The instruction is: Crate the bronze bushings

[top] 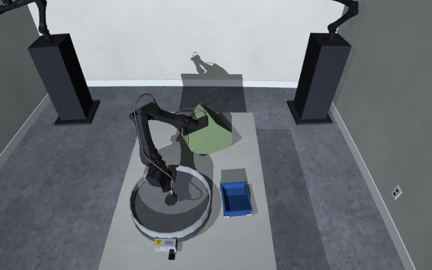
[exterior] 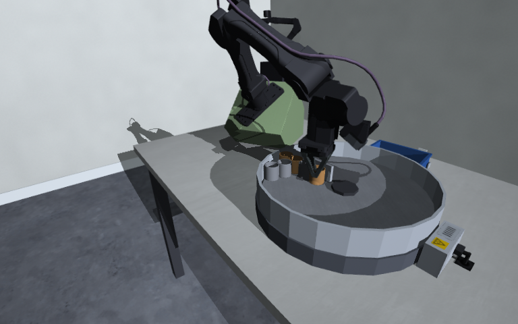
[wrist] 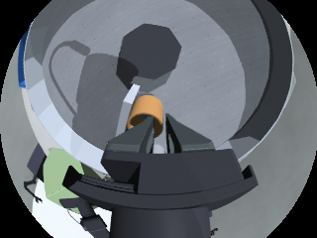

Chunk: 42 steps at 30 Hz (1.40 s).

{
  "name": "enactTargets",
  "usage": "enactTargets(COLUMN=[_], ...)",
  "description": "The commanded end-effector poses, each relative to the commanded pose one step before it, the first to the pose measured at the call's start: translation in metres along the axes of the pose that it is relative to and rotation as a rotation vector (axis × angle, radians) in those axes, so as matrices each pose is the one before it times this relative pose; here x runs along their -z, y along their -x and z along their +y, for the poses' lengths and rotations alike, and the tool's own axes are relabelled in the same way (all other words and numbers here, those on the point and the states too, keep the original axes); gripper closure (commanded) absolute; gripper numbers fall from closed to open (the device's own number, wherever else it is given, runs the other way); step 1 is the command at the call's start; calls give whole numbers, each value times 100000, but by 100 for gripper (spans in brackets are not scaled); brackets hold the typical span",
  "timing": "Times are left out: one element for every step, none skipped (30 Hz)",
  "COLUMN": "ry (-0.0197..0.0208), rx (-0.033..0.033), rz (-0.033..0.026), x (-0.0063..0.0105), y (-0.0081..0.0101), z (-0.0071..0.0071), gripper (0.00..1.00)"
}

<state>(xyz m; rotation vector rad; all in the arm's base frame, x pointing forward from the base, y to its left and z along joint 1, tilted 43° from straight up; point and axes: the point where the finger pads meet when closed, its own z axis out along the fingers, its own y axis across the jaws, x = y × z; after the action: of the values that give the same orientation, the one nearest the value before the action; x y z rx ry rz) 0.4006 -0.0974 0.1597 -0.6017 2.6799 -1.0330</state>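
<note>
My gripper (top: 168, 188) (exterior: 315, 172) (wrist: 159, 118) is inside the turntable's (top: 192, 229) (exterior: 347, 243) (wrist: 208, 55) rim, fingers nearly together, straddling one wall of a bronze bushing (exterior: 318, 177) (wrist: 149, 106); I can't tell whether I'm pinching it. My wrist hides most of this from above. By the turntable's rim, two more bronze bushings (exterior: 296, 165) are partly covered by each other and my fingers, beside two steel bushings (exterior: 278, 169). The crate (top: 238, 212) (exterior: 407, 151) (wrist: 21, 59) sits level just beside the turntable, only two corner guides (top: 248, 215) plain, its wrist view cut to a sliver.
</note>
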Motion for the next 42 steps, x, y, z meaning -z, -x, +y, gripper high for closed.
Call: enactTargets(ry=[-639, 0, 0, 0, 0, 0, 0, 0, 0, 0, 0, 0, 0, 0, 0, 0, 0, 0, 0, 45, 78, 707, 24, 0, 0, 0, 0, 0, 0, 0, 0, 0, 0, 0, 0, 0, 0, 0, 0, 0, 0, 0], rx=[-376, 0, 0, 0, 0, 0, 0, 0, 0, 0, 0, 0, 0, 0, 0, 0, 0, 0, 0, -42, 19, 979, 33, 0, 0, 0, 0, 0, 0, 0, 0, 0, 0, 0, 0, 0, 0, 0, 0, 0, 0, 0], rz=[-4603, 0, 0, 0, 0, 0, 0, 0, 0, 0, 0, 0, 0, 0, 0, 0, 0, 0, 0, -29, 102, 1117, 38, 0, 0, 0, 0, 0, 0, 0, 0, 0, 0, 0, 0, 0, 0, 0, 0, 0, 0, 0], x=[881, 0, 0, 0, 0, 0, 0, 0, 0, 0, 0, 0, 0, 0, 0, 0, 0, 0, 0, 0, -47, -479, -16, 0, 0, 0, 0, 0, 0, 0, 0, 0, 0, 0, 0, 0, 0, 0, 0, 0, 0, 0], y=[942, 0, 0, 0, 0, 0, 0, 0, 0, 0, 0, 0, 0, 0, 0, 0, 0, 0, 0, 5, 3, 15, 1, 0, 0, 0, 0, 0, 0, 0, 0, 0, 0, 0, 0, 0, 0, 0, 0, 0, 0, 0], z=[55, 0, 0, 0, 0, 0, 0, 0, 0, 0, 0, 0, 0, 0, 0, 0, 0, 0, 0, 8, 41, 410, 14, 0, 0, 0, 0, 0, 0, 0, 0, 0, 0, 0, 0, 0, 0, 0, 0, 0, 0, 0], gripper=[85, 85, 85, 85, 85, 85, 85, 85, 85, 85, 85, 85, 85, 85, 85, 85, 85, 85, 100, 100, 100, 100, 100, 100, 100, 100, 100, 100, 100, 100, 100, 100, 100, 100, 100, 100, 100, 100, 100, 100, 100, 100])
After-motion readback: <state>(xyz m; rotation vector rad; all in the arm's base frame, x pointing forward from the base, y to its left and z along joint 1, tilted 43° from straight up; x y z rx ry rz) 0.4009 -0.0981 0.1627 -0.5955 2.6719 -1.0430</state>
